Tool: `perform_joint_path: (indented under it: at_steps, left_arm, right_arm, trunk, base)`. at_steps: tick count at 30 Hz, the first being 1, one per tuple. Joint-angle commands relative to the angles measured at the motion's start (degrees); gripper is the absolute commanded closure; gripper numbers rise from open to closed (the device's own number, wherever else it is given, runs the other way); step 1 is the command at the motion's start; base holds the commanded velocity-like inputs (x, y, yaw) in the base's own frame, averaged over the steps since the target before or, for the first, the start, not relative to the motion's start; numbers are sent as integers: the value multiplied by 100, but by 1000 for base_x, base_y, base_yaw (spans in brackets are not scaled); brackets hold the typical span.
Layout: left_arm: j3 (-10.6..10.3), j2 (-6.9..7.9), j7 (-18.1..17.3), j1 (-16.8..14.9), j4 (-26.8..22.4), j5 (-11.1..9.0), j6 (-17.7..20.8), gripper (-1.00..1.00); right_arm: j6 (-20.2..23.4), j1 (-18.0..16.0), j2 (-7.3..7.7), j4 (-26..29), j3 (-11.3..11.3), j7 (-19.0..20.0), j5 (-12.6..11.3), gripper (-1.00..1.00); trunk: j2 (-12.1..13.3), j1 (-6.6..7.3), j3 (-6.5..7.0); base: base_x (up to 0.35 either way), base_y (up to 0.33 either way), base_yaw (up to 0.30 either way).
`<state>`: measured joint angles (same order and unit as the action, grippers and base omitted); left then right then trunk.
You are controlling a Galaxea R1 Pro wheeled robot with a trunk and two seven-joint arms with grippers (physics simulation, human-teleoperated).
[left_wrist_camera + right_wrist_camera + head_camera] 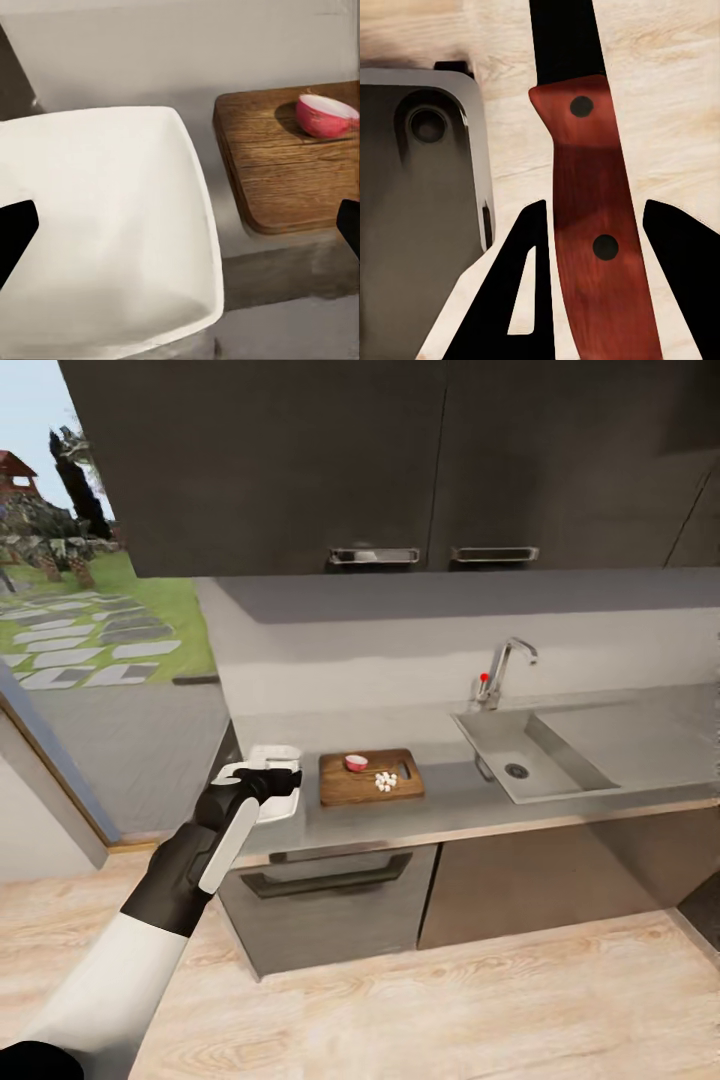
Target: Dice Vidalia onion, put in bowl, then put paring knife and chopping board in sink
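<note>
On the countertop point(450, 800) lies the chopping board point(370, 778) point(292, 169). It carries a cut pinkish-red piece of Vidalia onion point(356, 762) point(324, 114) and a small heap of white diced onion point(386, 781). The white bowl point(275, 800) point(105, 232) stands just left of the board. My left gripper point(268, 784) point(184, 229) hovers over the bowl, open, its fingertips point(15, 236) far apart and holding nothing. In the right wrist view my right gripper point(604, 289) is shut on the red handle of the paring knife point(585, 225), held over wooden floor with the dark blade pointing away. The sink point(530, 755) lies to the right.
A chrome tap with a red knob point(500, 670) stands behind the sink. Dark wall cabinets point(400, 460) hang above the counter, and a drawer front point(330, 880) sits below it. A glass wall point(90, 610) opens at the left. A dark grey rounded body point(420, 195) sits beside the knife.
</note>
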<state>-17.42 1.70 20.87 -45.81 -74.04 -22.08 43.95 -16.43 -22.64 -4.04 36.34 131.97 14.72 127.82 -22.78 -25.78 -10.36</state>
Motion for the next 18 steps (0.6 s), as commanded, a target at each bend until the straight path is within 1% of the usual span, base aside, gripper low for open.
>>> perform_joint_path:
  at_steps: [1, 9, 11, 13, 14, 16, 18]
  left_arm:
    - [-16, 6, 58, -7, -2, -60, 11, -100]
    - [-22, -7, 58, 13, 119, -60, -6, -100]
    - [-23, -61, 60, 22, 189, -60, -13, -100]
    - [-24, -124, 63, 29, 337, -55, -18, -100]
    - [-34, -149, 60, 44, 503, -52, -31, -100]
    - [-57, -164, 54, 53, 681, -52, -45, -100]
    - [-108, -171, 47, 59, 932, -51, -126, -100]
  right_arm:
    - [-45, -12, 0, 22, 31, 22, 25, 100]
    - [-45, -12, 0, 22, 31, 22, 30, 100]
    - [-45, -12, 0, 22, 31, 22, 29, 100]
    - [-45, -12, 0, 22, 31, 22, 31, 100]
    - [-45, -12, 0, 19, 31, 22, 32, 100]
    - [-45, -12, 0, 16, 31, 22, 32, 100]
    - [-45, -12, 0, 12, 29, 22, 32, 100]
  trunk:
    - [-14, 0, -13]
    - [-14, 0, -13]
    - [-14, 0, -13]
    - [-14, 0, -13]
    - [-14, 0, -13]
    - [-14, 0, -13]
    - [-14, 0, -13]
  base:
    - [-338, 0, 0]
    - [-338, 0, 0]
    - [-338, 0, 0]
    - [-338, 0, 0]
    - [-338, 0, 0]
    - [-288, 0, 0]
    - [-133, 0, 0]
